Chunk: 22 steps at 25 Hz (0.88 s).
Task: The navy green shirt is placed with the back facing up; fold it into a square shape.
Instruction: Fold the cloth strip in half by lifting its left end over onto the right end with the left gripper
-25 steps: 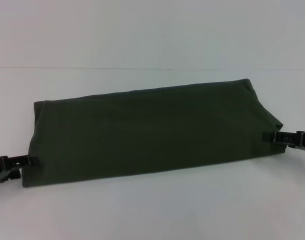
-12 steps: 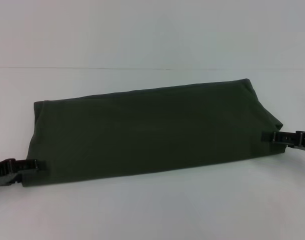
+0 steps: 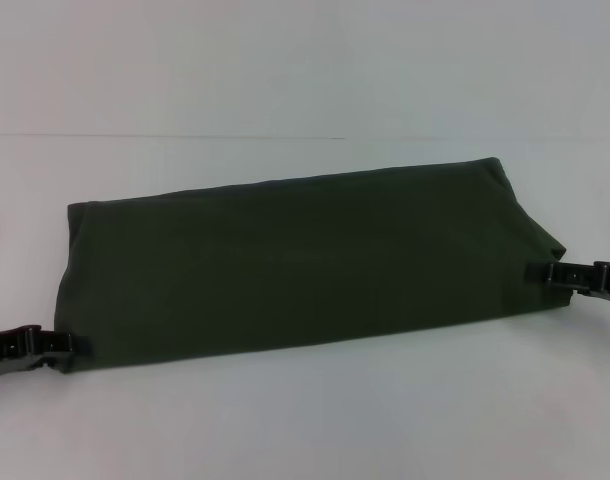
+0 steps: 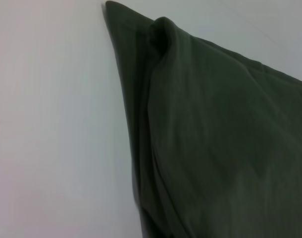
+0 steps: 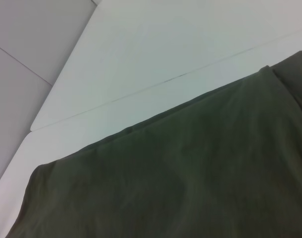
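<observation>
The shirt [image 3: 295,262] lies on the table [image 3: 305,420] as a long band; right gripper hovers above one end and left gripper [image 3: 60,346] touches the other, grip unclear; squaring remains.

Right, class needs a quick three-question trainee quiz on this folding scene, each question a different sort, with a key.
1. True or false: the navy green shirt lies folded into a long band on the white table.
2. Which corner does the left end effector meet? A) near corner at the robot's left B) far corner at its right C) the middle
3. Fill in: the right end effector hovers above the shirt's ____ end.

Key: 1 true; 2 A; 3 right.
</observation>
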Available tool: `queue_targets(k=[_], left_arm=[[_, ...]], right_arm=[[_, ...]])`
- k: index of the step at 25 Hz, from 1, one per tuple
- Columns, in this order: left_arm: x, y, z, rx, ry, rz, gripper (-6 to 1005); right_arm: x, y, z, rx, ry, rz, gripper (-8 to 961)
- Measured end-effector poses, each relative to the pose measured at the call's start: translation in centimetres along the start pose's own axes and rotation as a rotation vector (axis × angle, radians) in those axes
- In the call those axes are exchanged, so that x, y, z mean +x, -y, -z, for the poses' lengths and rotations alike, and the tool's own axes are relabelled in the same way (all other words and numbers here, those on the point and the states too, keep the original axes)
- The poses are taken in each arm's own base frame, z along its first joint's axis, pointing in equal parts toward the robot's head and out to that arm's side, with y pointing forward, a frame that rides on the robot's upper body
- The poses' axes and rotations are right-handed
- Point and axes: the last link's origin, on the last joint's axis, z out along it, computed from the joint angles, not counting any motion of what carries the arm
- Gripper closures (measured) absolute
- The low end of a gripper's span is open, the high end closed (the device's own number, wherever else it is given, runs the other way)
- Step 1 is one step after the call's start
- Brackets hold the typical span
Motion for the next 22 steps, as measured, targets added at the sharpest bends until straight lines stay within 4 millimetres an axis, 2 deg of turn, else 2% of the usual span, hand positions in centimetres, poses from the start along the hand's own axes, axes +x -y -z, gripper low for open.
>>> queue_targets(k=[8, 11, 16, 22], left_arm=[[0.0, -0.1, -0.1, -0.003, 0.004, -0.004, 679], [0.0, -0.1, -0.1, 0.002, 0.009, -0.006, 800], [0.1, 0.0, 0.1, 0.01, 0.011, -0.011, 944], [-0.1, -0.1, 0.1, 0.002, 0.022, -0.02, 942]], right_arm=[[-1.1, 0.0, 0.5, 0.025, 0.008, 0.009, 218], [-2.3, 0.1, 1.3, 0.079, -0.016, -0.012, 219], [-5.3, -0.1, 2.5, 0.213, -0.125, -0.072, 218], [-7.4, -1.2, 1.2, 0.342, -0.253, -0.037, 221]])
